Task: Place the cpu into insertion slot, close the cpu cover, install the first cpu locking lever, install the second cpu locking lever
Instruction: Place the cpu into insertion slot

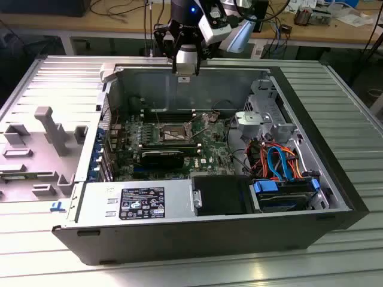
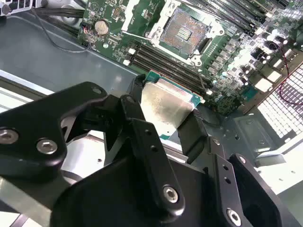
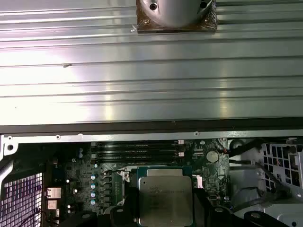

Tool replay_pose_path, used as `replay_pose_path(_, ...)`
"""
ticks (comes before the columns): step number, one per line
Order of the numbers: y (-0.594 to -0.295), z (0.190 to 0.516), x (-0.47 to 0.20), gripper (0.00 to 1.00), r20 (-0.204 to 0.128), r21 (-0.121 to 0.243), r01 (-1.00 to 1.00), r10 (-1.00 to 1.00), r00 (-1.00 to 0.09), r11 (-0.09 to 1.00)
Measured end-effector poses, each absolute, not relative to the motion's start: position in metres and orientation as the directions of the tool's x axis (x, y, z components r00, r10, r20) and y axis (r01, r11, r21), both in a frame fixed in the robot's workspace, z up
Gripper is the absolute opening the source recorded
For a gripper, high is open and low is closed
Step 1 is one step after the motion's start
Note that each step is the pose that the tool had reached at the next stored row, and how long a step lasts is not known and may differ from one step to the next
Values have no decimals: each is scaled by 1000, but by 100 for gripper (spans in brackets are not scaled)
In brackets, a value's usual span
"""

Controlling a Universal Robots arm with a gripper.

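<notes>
In the exterior view a grey moulded tray (image 1: 42, 140) is seen at the left on the ribbed metal table (image 1: 335, 89), and just beside it an open computer case (image 1: 179, 239) is laid on its side. In the middle of the case a green circuit board (image 1: 212, 149) is exposed, with the insertion slot (image 1: 173, 133) set into it as a dark square inside a silver rim. The gripper (image 1: 186, 67) is poised high over the far wall of the case, well apart from the slot. At the right of the case a bundle of blue and orange cables (image 1: 276, 160) is seen. What is held is made plain by the wrist views. In the second wrist view the cpu (image 2: 165, 106) is shown as a flat square chip with a dull silver-grey top, stepped at its edges and seated on a green base. It is clamped on two opposite edges between the black fingers (image 2: 132, 109). Beyond it the insertion slot (image 2: 182, 30) is seen uncovered, its grid of contacts bare, and the long black memory slots (image 2: 161, 59) are seen between slot and chip. In the first wrist view the top of the cpu (image 3: 165, 198) is faced squarely. Small print is visible on it, and the table's ribs are spread out beyond the case's far wall.
</notes>
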State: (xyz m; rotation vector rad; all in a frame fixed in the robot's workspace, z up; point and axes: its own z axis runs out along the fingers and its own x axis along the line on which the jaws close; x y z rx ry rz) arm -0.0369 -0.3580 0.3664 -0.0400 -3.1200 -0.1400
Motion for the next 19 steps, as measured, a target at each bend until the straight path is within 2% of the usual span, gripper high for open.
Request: replay_pose_path(19, -358, 362, -41, 55, 19, 90, 27, 25, -1000, 996)
